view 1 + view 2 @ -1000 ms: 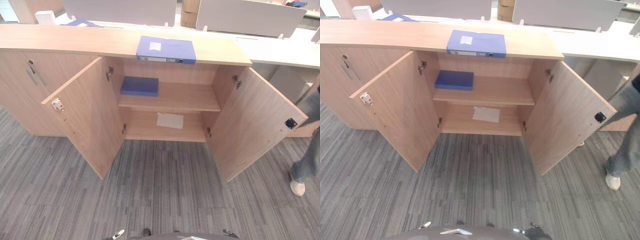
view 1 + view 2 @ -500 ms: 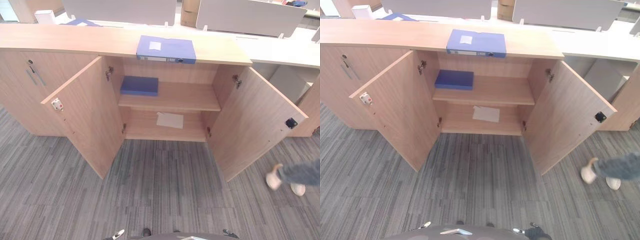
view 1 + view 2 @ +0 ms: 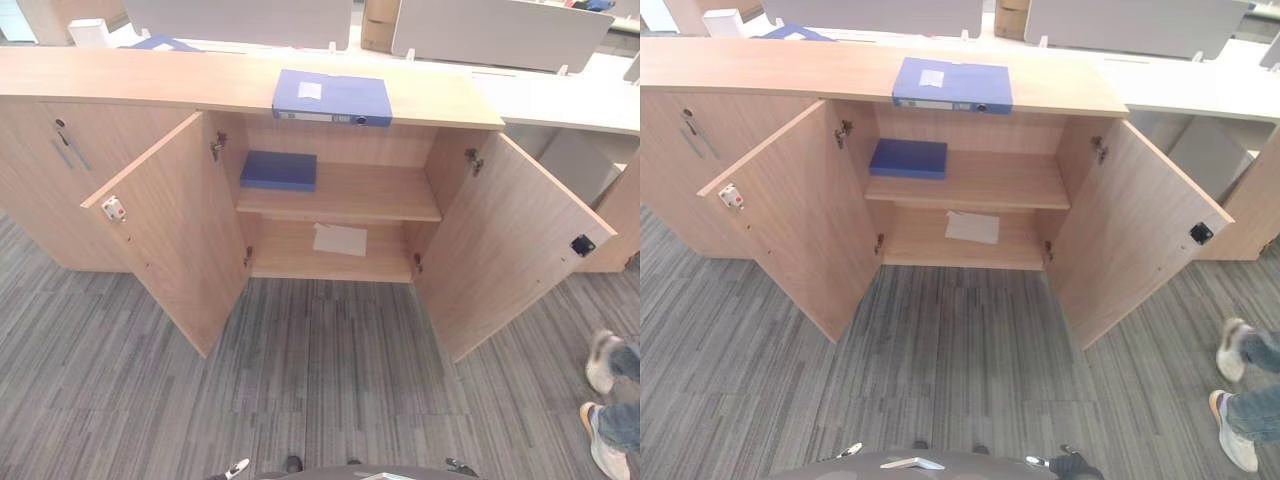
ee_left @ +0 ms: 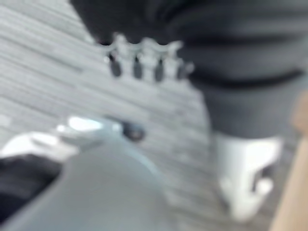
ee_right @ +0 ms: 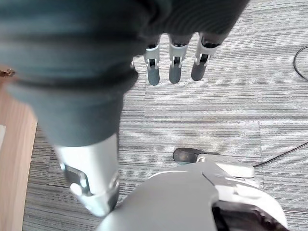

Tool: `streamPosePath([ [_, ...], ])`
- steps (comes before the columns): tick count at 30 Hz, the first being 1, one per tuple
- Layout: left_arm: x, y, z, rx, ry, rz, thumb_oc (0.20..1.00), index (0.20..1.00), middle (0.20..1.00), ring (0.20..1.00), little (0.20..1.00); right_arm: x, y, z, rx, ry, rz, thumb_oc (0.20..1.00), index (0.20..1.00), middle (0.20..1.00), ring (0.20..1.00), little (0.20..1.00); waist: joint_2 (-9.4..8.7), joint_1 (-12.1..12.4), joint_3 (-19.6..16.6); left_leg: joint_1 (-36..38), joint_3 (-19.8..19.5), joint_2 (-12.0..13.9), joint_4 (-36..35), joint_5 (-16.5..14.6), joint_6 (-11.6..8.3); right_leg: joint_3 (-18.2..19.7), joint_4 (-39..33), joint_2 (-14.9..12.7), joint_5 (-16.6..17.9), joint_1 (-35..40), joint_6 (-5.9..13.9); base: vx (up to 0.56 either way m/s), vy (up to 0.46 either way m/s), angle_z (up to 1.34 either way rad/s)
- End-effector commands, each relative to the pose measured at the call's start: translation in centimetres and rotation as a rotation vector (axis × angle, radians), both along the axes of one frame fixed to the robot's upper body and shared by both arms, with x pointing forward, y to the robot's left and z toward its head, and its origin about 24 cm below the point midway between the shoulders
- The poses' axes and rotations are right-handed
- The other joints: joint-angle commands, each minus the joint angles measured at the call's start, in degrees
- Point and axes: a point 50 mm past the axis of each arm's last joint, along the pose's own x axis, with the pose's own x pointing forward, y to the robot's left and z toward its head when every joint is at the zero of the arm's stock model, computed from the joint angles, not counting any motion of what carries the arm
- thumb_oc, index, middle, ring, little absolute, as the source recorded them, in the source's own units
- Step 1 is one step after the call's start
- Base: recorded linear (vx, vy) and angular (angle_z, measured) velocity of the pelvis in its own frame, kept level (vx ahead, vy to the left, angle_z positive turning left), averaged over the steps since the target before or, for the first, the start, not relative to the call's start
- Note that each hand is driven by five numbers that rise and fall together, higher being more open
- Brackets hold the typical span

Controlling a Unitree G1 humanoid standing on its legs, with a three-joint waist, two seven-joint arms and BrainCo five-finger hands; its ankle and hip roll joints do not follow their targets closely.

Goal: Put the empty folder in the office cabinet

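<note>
The cabinet [image 3: 340, 195] stands wide open, both doors swung out, the left door [image 3: 175, 230] angling toward eight o'clock and the right door [image 3: 510, 245] toward four o'clock. Up at twelve o'clock, on the cabinet top [image 3: 180, 80], lies the folder [image 3: 332, 98], a blue binder flat on its side, its spine facing us and hanging just over the front edge above the opening. It's not inside yet! Inside, a second blue folder [image 3: 279, 171] lies flat at the left end of the upper shelf [image 3: 370, 195], and a white sheet [image 3: 340, 240] rests on the lower shelf [image 3: 290, 258], a touch right of centre. To the left, at ten o'clock, is a closed door [image 3: 50, 180] with a keyhole and a handle. Over at four o'clock, a person's shoes [image 3: 603, 400] are on the grey carpet [image 3: 300, 370], well clear of the right door. Now the hands: the left hand [image 4: 144, 60] shows in its wrist view, fingers [image 4: 137, 67] hanging in a row over the carpet, relaxed and side by side, holding nothing. The right hand [image 5: 178, 60] is the same story in its own wrist view, fingers [image 5: 174, 70] straight down in a neat row, loose, nothing between them, carpet beneath. Both hands are down low, well apart from the folder.
</note>
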Motion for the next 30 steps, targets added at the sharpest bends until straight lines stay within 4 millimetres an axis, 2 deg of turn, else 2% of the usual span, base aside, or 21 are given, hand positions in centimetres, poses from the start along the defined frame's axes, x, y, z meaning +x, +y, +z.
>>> streamPosePath([
  [1,1.3,-3.1,-0.2,-0.078,0.001,-0.025,1.0,1.0,1.0,1.0,1.0,2.4,-1.1,0.5,-0.045,-0.057,0.027,1.0,1.0,1.0,1.0,1.0,3.2,-0.1,1.3,2.5,2.9,-1.3,0.0,-6.5,-0.13,-1.1,0.2,2.1,-2.4,0.9,3.22,0.0,0.0,0.0],
  [10,1.7,-2.5,-0.1,-0.063,0.014,-0.045,1.0,1.0,1.0,1.0,1.0,2.8,-2.2,0.8,-0.102,-0.092,0.036,1.0,1.0,1.0,1.0,1.0,3.36,0.0,1.5,3.2,3.4,-1.7,0.0,-6.6,0.63,-1.0,0.2,1.8,-2.4,1.1,2.92,0.02,0.026,-0.01],
  [19,1.2,-2.0,-0.1,-0.07,0.038,-0.065,1.0,1.0,1.0,1.0,1.0,2.4,-2.7,0.8,-0.105,-0.104,0.001,1.0,1.0,1.0,1.0,1.0,4.07,-0.9,1.7,3.4,3.7,-2.5,0.0,-7.3,1.45,-0.1,0.6,0.9,-1.9,0.8,3.57,0.07,0.081,-0.06],
  [22,1.3,-2.0,-0.1,-0.075,0.044,-0.071,1.0,1.0,1.0,1.0,1.0,2.7,-2.8,0.9,-0.106,-0.126,-0.022,1.0,1.0,1.0,1.0,1.0,4.56,-1.2,2.0,3.1,4.1,-2.3,0.0,-7.3,1.84,-0.7,3.7,-0.2,-2.7,-0.4,4.0,0.05,0.084,-0.09],
  [24,1.3,-1.8,-0.1,-0.073,0.048,-0.079,1.0,1.0,1.0,1.0,1.0,3.3,-2.6,1.1,-0.096,-0.164,-0.067,1.0,1.0,1.0,1.0,1.0,5.09,-1.6,2.6,3.0,4.6,-2.1,0.0,-7.2,2.53,-1.0,8.8,-0.8,-3.8,-2.6,4.17,0.07,0.082,-0.03],
  [25,1.6,-1.7,0.0,-0.068,0.041,-0.071,1.0,1.0,1.0,1.0,1.0,3.8,-2.6,1.2,-0.1,-0.194,-0.067,1.0,1.0,1.0,1.0,1.0,5.33,-1.9,3.2,2.8,4.8,-1.9,0.0,-6.8,3.0,-1.1,12.8,-1.2,-2.9,-5.2,4.78,0.03,0.045,-0.02],
  [28,2.1,-1.7,0.0,-0.065,0.029,-0.051,1.0,1.0,1.0,1.0,1.0,4.6,-2.5,1.5,-0.092,-0.24,-0.072,1.0,1.0,1.0,1.0,1.0,5.45,-2.3,4.2,2.8,5.0,-1.8,0.0,-6.9,3.26,-1.4,14.5,-1.6,-1.7,-8.2,5.36,0.02,0.009,-0.16],
  [30,2.7,-1.6,0.2,-0.067,0.015,-0.041,1.0,1.0,1.0,1.0,1.0,5.2,-2.5,1.8,-0.086,-0.28,-0.086,1.0,1.0,1.0,1.0,1.0,5.45,-2.9,5.4,3.4,4.9,-2.0,0.0,-7.2,2.96,-0.6,12.0,-1.2,-0.5,-9.7,5.57,0.07,-0.004,-0.29],
])
